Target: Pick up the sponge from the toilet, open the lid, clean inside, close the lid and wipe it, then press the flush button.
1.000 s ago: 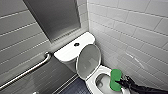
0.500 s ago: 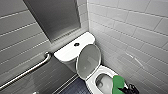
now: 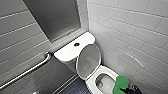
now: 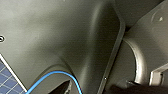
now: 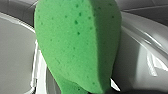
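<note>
Head view — sponge (image 3: 121, 83) at bowl (image 3: 91, 82) rim, lid (image 3: 88, 61) upright.

The head camera is looking from high up, forward and down, onto the toilet bowl (image 3: 110, 71) in a tiled corner. The right wrist camera is sitting very close to the sponge (image 5: 75, 47), facing the bowl behind it; these two views are sharing both. The left wrist camera is facing the robot's dark casing (image 4: 62, 37) at close range.
</note>
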Robot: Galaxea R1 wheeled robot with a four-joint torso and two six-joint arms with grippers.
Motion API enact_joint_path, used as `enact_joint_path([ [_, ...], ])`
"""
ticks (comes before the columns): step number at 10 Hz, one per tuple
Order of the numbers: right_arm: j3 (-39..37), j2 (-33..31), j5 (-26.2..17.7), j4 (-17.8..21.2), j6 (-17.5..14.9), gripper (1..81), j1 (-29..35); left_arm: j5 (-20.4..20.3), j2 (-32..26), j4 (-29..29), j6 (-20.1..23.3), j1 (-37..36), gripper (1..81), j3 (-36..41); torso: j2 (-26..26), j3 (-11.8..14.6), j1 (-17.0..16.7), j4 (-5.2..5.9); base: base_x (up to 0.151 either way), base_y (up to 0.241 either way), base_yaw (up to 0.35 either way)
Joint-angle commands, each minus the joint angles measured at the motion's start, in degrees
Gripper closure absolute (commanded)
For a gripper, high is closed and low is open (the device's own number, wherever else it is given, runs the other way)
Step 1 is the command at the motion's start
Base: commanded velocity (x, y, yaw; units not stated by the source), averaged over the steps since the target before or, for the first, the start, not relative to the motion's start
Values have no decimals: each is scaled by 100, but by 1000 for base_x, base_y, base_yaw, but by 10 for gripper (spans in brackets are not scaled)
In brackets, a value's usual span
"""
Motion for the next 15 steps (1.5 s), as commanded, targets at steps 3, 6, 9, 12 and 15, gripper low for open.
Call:
enact_joint_path([
  [3,138,-315,-496,89,5,811,282,409,16,29,1,133,10,18,0,0,0,0,0,0,0],
  [6,190,-385,-504,89,5,811,272,417,-2,29,1,107,10,26,0,0,0,0,0,0,0],
  [9,164,-350,-548,89,5,811,272,417,-2,3,1,107,10,18,0,0,0,0,0,0,0],
  [12,155,-376,-557,106,5,811,272,417,-11,-6,1,116,10,35,2,0,2,0,-44,0,0],
  [15,251,-471,-548,141,13,811,307,417,-11,-15,1,116,10,35,-5,2,2,0,-26,0,0],
])
